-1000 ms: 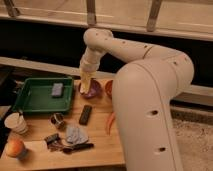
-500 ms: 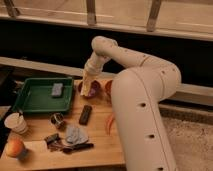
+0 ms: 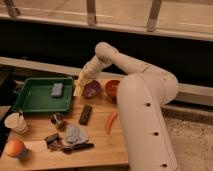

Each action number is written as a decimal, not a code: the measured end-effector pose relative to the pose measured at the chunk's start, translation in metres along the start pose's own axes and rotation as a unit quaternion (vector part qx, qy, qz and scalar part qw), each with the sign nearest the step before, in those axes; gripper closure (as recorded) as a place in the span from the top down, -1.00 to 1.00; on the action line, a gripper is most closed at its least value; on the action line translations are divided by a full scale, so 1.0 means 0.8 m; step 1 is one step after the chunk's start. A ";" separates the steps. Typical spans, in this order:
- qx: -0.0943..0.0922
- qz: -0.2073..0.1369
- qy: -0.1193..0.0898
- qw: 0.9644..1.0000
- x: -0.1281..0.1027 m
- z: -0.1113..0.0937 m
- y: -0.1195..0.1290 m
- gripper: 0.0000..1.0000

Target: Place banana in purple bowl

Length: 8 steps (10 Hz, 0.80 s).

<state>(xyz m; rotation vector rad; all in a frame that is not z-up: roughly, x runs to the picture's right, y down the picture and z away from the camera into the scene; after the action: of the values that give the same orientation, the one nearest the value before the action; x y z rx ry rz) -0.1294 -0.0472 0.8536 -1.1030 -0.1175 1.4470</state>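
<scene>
My gripper (image 3: 82, 80) hangs at the end of the white arm, just left of the purple bowl (image 3: 92, 89) and above its left rim. It is opening around the banana (image 3: 78, 89), a pale yellow slim fruit that points down and left, next to the tray's right edge. The purple bowl stands at the back of the wooden table, and I see nothing inside it.
An orange-red bowl (image 3: 112, 88) stands right of the purple one. A green tray (image 3: 35, 100) holding a grey block (image 3: 57, 89) lies at the left. A dark rectangular block (image 3: 85, 114), a carrot-like item (image 3: 111, 121), a can (image 3: 57, 120), a cup (image 3: 15, 122) and a peach-coloured fruit (image 3: 15, 148) lie nearer.
The arm has swung, and the gripper with the banana has moved slightly left and down, from over the purple bowl to its left rim.
</scene>
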 end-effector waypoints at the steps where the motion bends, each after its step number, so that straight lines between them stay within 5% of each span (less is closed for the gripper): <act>1: -0.008 -0.007 -0.016 1.000 -0.005 -0.010 0.006 0.30; 2: -0.010 -0.013 -0.037 0.999 -0.013 -0.027 0.014 0.50; 5: -0.014 -0.019 -0.067 0.997 -0.027 -0.047 0.019 0.55; 8: -0.015 -0.020 -0.066 0.998 -0.027 -0.046 0.022 0.55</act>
<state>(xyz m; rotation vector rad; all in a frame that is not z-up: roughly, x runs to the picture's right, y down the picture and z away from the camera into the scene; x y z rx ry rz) -0.1220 -0.0883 0.8343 -1.0243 -0.2544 1.4857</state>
